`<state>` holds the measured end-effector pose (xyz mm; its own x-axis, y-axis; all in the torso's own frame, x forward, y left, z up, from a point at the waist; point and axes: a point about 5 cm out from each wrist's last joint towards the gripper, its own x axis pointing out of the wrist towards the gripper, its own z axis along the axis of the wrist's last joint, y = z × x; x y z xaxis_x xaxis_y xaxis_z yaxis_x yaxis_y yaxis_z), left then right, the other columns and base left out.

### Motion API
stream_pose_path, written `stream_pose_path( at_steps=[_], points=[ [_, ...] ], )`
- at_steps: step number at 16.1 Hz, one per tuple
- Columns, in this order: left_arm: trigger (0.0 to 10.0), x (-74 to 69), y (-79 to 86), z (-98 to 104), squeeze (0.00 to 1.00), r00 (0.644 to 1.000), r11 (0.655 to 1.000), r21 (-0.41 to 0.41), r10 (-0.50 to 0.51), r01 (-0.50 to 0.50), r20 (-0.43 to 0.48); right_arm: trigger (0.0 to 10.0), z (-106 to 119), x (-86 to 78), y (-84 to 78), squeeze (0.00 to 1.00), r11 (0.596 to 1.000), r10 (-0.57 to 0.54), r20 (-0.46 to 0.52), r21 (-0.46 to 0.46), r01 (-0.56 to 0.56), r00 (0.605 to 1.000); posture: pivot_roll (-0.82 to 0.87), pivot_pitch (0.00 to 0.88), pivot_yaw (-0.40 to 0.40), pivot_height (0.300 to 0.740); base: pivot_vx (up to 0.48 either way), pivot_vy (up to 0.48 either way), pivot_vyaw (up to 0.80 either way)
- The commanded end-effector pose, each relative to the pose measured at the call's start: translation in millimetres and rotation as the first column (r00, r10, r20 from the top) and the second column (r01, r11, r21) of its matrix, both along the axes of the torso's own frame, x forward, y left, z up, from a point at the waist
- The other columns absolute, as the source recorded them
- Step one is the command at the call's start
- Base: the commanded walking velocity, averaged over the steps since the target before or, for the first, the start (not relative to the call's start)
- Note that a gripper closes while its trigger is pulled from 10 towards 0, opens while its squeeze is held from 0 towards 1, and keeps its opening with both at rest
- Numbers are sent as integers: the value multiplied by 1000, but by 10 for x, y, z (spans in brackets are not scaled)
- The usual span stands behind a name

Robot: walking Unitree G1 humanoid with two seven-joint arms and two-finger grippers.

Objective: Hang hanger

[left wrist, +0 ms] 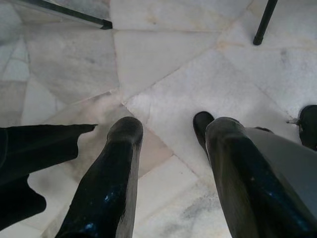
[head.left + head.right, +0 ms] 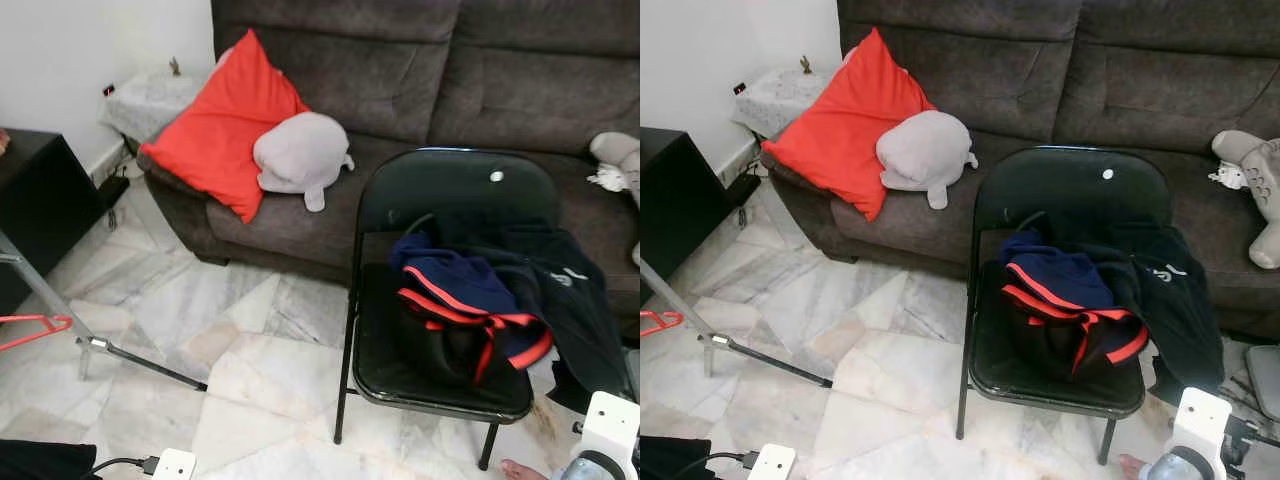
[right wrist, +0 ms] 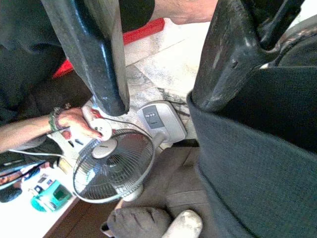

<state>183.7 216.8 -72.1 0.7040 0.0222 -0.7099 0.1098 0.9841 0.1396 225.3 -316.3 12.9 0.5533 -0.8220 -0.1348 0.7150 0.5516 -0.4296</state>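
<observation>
A red hanger (image 2: pixel 32 328) pokes in at the far left edge, low beside a slanting metal rack pole (image 2: pixel 40 290) whose foot bar (image 2: pixel 150 365) lies on the marble floor. In the left wrist view my left gripper (image 1: pixel 168 148) hangs open over bare floor tiles, nothing between its black fingers (image 1: pixel 111 183). The right gripper (image 3: pixel 158 69) is open too, with nothing held, and looks past its fingers (image 3: pixel 94 54) at a small fan. My right arm's white wrist (image 2: pixel 610 432) shows at the bottom right, beside the chair.
A black folding chair (image 2: pixel 455 195) piled with dark and navy-red clothes (image 2: pixel 480 305) stands ahead, before a grey sofa (image 2: pixel 400 70) with a red cushion (image 2: pixel 220 125) and grey plush. A black cabinet (image 2: pixel 35 200) is at left. A person's hand (image 3: pixel 74 121) rests by a fan (image 3: pixel 111 166).
</observation>
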Motion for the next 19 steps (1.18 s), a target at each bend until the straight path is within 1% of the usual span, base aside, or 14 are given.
stream_pose_path(
  at_steps=[1, 5, 7, 10, 11, 14, 19],
  points=[
    [10000, -117, 66, -50, 0, 999, 1000, 14, 16, -15, -45, 10000, -10, -33, -30, 0, 1000, -23, 4, 15, 23, 1000, -40, 147, 39, 721, 0, 0, 0],
    [10000, -165, 100, -70, 0, 997, 999, 17, 28, -27, -69, 10000, 12, -36, -68, 0, 999, -35, 5, 20, 35, 999, -39, 151, 40, 721, 0, 0, 0],
    [10000, -174, 105, -74, 0, 997, 999, 17, 29, -28, -73, 10000, 5, -18, -57, 0, 999, -15, -1, 37, 15, 1000, -41, 153, 38, 721, 0, 0, 0],
    [10000, -181, 105, -77, 0, 997, 999, 19, 29, -27, -76, 10000, 3, 28, -8, 0, 998, 28, 12, 59, -29, 1000, -40, 155, 39, 721, 0, 0, 0],
    [10000, -180, 101, -78, 0, 997, 999, 21, 27, -25, -77, 10000, 11, 74, 40, 0, 995, 73, 18, 62, -74, 997, -40, 158, 39, 721, 0, 0, 0],
    [10000, -169, 87, -78, 0, 997, 999, 26, 24, -22, -77, 10000, 37, 127, 89, 0, 992, 119, 27, 47, -121, 992, -38, 160, 37, 721, 0, 0, 0],
    [10000, -159, 56, -79, 0, 997, 1000, 25, 20, -18, -70, 10000, 24, 104, 59, 0, 993, 104, 17, 55, -105, 994, -39, 162, 36, 721, 0, 0, 0]
  ],
)
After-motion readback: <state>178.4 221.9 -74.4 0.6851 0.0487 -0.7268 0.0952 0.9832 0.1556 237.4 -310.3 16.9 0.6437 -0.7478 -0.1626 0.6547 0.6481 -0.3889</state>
